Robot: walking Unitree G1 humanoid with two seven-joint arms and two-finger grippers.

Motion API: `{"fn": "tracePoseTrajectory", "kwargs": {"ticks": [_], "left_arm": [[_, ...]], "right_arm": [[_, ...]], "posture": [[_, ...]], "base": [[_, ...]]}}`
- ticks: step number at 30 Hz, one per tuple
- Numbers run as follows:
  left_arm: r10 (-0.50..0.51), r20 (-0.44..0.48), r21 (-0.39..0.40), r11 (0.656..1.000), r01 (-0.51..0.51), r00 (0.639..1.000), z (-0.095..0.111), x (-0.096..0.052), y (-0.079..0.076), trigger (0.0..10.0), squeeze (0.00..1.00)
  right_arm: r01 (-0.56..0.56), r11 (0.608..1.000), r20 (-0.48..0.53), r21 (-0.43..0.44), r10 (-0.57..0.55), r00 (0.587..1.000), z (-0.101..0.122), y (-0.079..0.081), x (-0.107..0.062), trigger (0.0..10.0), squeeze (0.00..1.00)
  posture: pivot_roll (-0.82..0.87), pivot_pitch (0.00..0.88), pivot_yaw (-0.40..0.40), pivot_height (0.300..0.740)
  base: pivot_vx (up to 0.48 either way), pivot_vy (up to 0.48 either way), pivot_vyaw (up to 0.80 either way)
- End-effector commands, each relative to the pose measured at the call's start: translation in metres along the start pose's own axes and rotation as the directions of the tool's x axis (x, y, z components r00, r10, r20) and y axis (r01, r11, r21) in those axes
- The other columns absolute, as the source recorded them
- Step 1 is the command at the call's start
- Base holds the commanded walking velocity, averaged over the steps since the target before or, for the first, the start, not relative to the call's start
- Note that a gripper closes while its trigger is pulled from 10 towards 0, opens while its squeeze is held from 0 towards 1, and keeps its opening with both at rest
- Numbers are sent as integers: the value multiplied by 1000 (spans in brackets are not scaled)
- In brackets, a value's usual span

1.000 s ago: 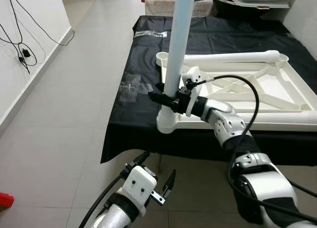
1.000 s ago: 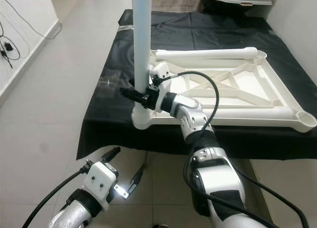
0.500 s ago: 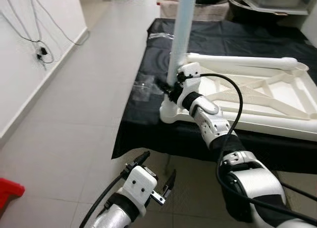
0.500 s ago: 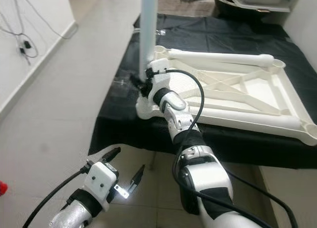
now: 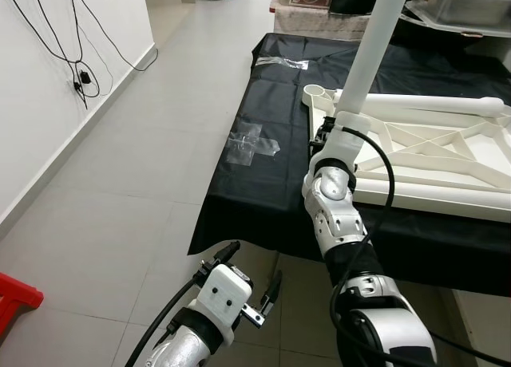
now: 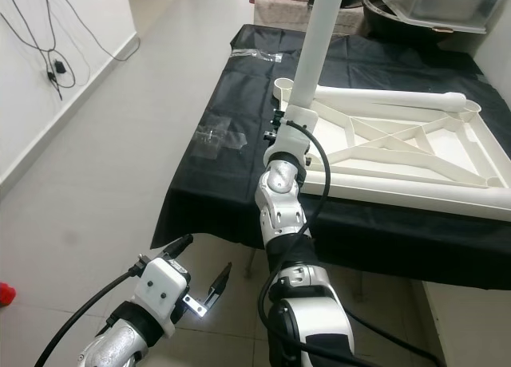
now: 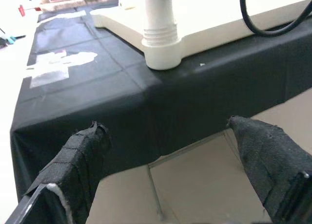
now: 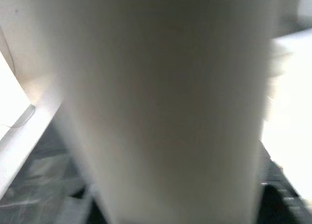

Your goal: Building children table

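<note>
White table frame [image 6: 415,147] lies upside down on the black cloth [image 6: 231,136], near its front edge. White leg [image 5: 371,52] stands tilted in the frame's front-left corner socket. Right gripper [image 5: 325,132] sits at the leg's base; finger opening cannot be told, wrist view blurred by the leg. Left gripper [image 7: 170,156] hangs low before the cloth's front edge, fingers apart, holding nothing. Clear tape near the cloth's left edge

No readable text, label, brand, number or sign anywhere in these views
</note>
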State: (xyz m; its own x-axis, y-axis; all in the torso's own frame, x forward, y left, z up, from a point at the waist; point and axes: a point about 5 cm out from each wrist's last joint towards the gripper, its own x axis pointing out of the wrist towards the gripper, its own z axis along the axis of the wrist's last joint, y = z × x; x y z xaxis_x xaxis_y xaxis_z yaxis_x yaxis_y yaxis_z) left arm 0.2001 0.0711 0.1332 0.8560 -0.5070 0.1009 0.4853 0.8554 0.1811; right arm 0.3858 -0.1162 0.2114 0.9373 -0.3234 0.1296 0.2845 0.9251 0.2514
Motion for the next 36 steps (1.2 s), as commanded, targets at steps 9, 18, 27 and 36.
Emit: {"fn": "tracePoseTrajectory", "kwargs": {"ticks": [9, 18, 27, 36], "left_arm": [[-8, -29, -2, 1000, 8, 1000, -6, 0, 0, 10000, 0], [1, -61, 6, 1000, 0, 998, -14, 2, 3, 10000, 0], [55, -77, -6, 998, -55, 996, -17, 2, 9, 10000, 0], [120, -107, -68, 990, -128, 987, -24, 2, 19, 10000, 0]], "right_arm": [[-46, 999, 35, 16, 45, 998, 1, -5, -14, 10000, 0], [-270, 961, 79, -60, 274, 958, -5, -33, -57, 10000, 0], [-362, 913, -55, -188, 358, 932, -47, -71, -101, 10000, 0], [-403, 896, -189, -187, 370, 910, -65, -86, -131, 10000, 0]], "posture": [[79, 161, -46, 740], [59, 134, -37, 740], [66, 121, -40, 740], [55, 104, -37, 740]], "base": [[0, 0, 0], [0, 0, 0], [0, 0, 0], [0, -180, 0]]}}
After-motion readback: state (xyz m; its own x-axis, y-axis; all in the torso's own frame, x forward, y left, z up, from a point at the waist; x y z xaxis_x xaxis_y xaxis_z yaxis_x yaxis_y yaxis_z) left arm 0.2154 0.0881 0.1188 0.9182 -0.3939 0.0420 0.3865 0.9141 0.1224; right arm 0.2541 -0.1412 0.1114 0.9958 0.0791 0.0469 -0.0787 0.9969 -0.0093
